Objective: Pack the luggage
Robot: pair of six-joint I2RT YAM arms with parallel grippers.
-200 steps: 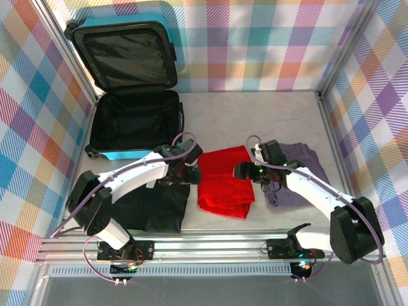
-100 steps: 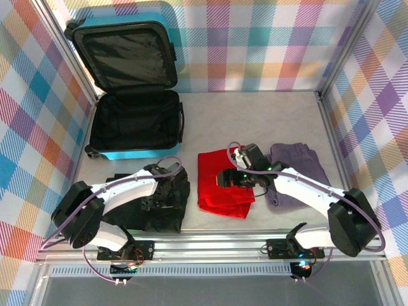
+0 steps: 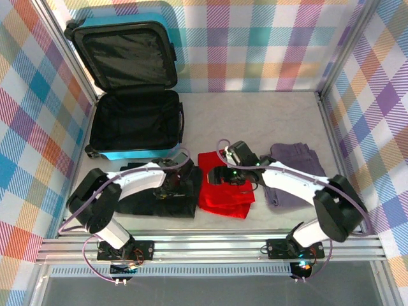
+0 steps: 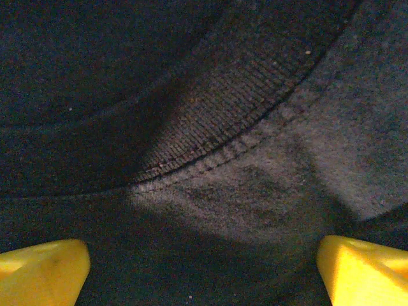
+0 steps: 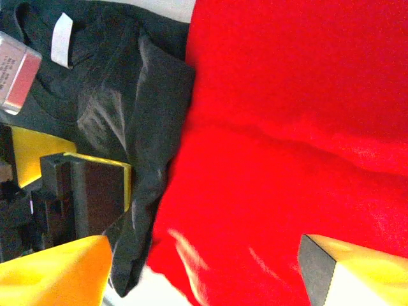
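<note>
The luggage [image 3: 127, 124], a turquoise suitcase with black lining, lies open at the back left, its lid [image 3: 124, 54] propped against the wall. A black garment [image 3: 150, 199] lies in front of it. My left gripper [image 3: 173, 186] is low over that garment's right part, open, its yellow fingertips [image 4: 41, 271] wide apart just above the ribbed collar [image 4: 210, 121]. To the right lies a red garment [image 3: 224, 191]. My right gripper [image 3: 217, 176] hovers open over its left edge, with red cloth [image 5: 287, 127] between its fingers [image 5: 354, 271].
A purple garment [image 3: 296, 167] lies right of the red one, partly under the right arm. Plaid walls and metal posts enclose the table on three sides. A metal rail [image 3: 204, 245] runs along the near edge. The two grippers are close together.
My left gripper came down from the suitcase's front edge onto the black garment, which now lies farther back and to the right. My right gripper slid left across the red garment.
</note>
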